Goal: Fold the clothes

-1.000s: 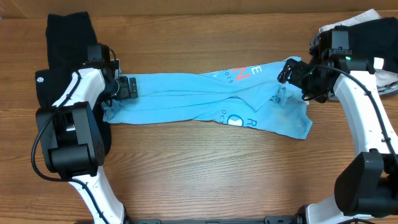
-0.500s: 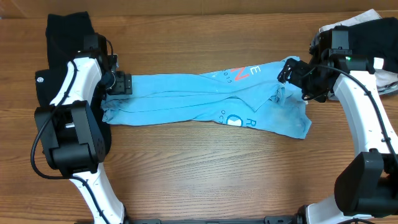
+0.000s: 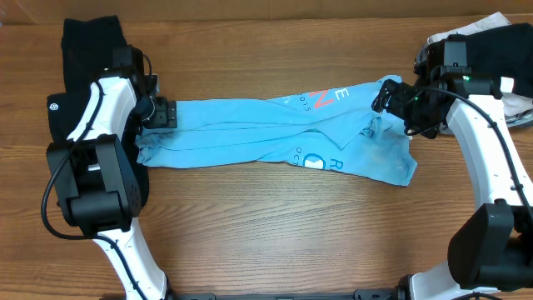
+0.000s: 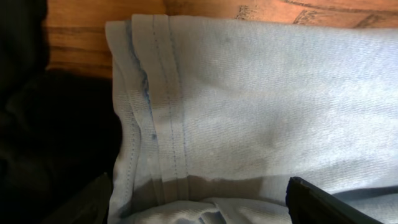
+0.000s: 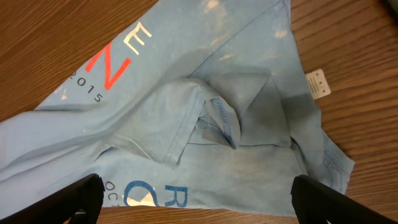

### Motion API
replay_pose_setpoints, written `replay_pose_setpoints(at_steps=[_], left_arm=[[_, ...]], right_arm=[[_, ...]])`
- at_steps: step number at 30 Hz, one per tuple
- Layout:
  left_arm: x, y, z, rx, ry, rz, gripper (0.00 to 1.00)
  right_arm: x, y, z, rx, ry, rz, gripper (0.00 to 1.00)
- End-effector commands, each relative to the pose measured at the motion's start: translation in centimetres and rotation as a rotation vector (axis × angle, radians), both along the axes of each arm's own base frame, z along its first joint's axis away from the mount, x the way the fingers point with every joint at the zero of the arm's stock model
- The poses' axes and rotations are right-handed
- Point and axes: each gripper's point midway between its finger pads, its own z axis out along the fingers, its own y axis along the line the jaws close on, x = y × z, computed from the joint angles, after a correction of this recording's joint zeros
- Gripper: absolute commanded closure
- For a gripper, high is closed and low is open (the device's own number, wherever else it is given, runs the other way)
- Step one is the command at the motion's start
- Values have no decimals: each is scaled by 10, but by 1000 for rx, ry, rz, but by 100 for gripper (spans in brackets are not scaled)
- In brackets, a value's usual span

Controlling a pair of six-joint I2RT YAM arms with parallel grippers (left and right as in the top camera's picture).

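My left arm [image 3: 104,108] reaches from the near edge of the desk [image 3: 266,233] to the left end of the light blue T-shirt [image 3: 250,137]. Its wrist is turned inward, toward the cloth. In the left wrist view the left fingers [image 4: 326,204] stand wide apart and grip nothing. The stitched hem [image 4: 155,112] of the shirt lies flat between them, and I cannot tell if they touch the cloth.

My right arm [image 3: 483,150] bends over the right end of the shirt. The right fingers [image 5: 326,198] are also fully open and hold nothing, and they hang above the crumpled part near the collar [image 5: 214,121].

The T-shirt lies across the middle of the desk as a long, narrow band, folded lengthwise and wrinkled. Its right end is wider and less tidy. I can read red and white letters and "2015" on it, and a small white label [image 5: 318,83] sticks out at the edge.

A long black garment [image 3: 87,50] with a small round white logo lies at the far left, partly under my left arm. At the far right corner there is a pile of black and white clothes [image 3: 491,37].
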Motion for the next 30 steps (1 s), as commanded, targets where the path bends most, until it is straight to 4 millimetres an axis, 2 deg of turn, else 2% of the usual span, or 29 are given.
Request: replay_pose_setpoints(at_steps=[1,5,9,13,17,21,26,30], left_arm=[[-8,5,-21,4,56,-7,7],[-11,5,-30,1,80,-7,7],[-11,5,-31,0,81,-7,7],[-11,-1,-33,-32,80,-3,14],[-12,-17,-42,-119,62,-14,28],[-21,-19,-53,-134,81,13,60],[-24,-10,-50,-137,91,67,96],[-20,0,-33,-156,97,122,96]], right_arm=[[4,-1,13,-18,-41,18,0],[1,-4,12,-34,-29,16,0],[0,-7,11,-50,-24,10,0],[0,-7,11,-50,-24,10,0],[0,-7,11,-50,-24,10,0],[1,-7,11,-51,-25,9,0],[0,-7,11,-50,-24,9,0],[-1,-6,10,-44,-14,-4,1]])
